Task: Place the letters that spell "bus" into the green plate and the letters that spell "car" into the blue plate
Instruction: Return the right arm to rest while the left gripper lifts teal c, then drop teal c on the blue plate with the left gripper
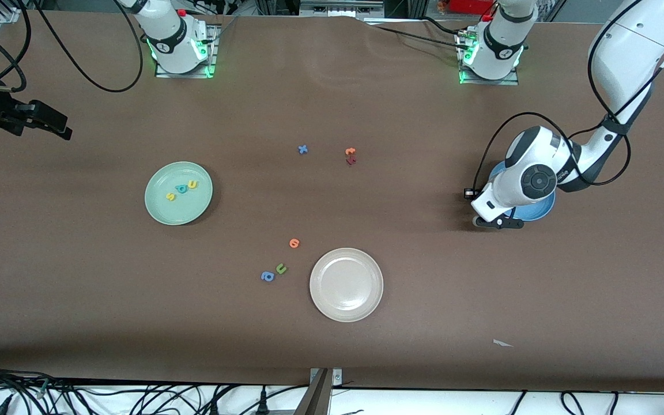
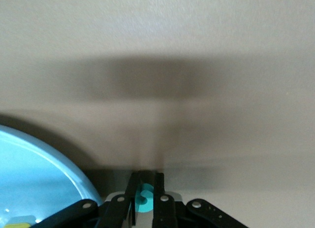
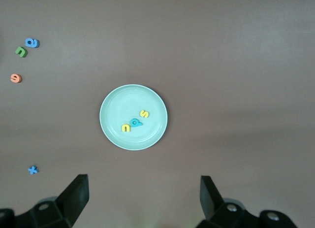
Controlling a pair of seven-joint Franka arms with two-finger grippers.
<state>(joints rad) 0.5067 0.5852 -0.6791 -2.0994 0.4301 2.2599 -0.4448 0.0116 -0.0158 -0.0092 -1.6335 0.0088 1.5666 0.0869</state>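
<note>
Left hand (image 2: pixel 145 201) is clamped on a small teal letter (image 2: pixel 144 194) (its shape is hard to read) just beside the blue plate (image 1: pixel 539 211), which its arm mostly hides. Right hand (image 3: pixel 142 198), fingers apart, hangs over the green plate (image 3: pixel 114 106) holding b, u, s.

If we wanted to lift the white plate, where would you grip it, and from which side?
Probably its rim, pinched from above, one finger inside and one outside: the white plate lies flat, too wide to span. Take the edge toward the left arm's end, away from the green u.
</note>
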